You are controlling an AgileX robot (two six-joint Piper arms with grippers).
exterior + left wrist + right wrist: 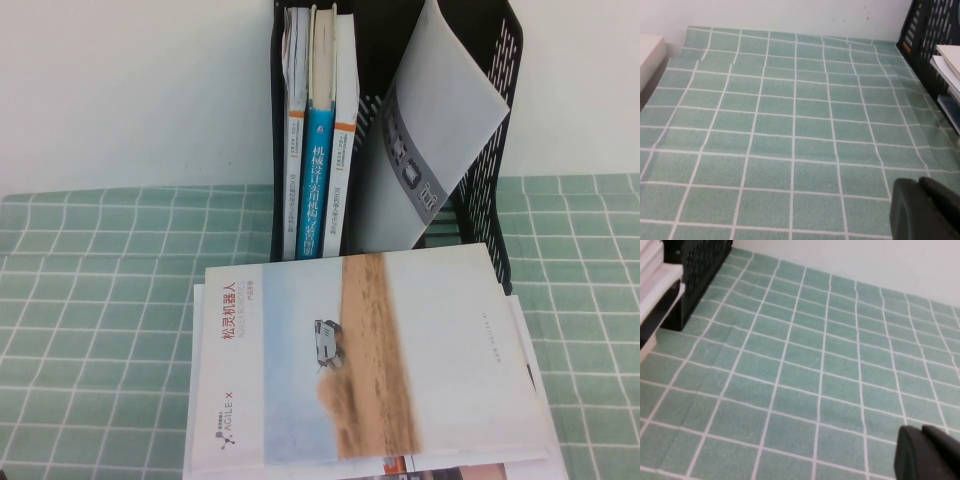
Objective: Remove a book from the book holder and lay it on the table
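The book point(370, 360) is lying flat on the table point(90, 300) just in front of the book holder point(490, 200), long axis crosswise. My right gripper point(927, 452), jaws together, is hovering off its right; my left gripper point(925, 207), jaws also together, mirrors it.

Green-gridded table point(90, 300), book holder point(495, 60) and stacked booklets point(520, 330) on it.
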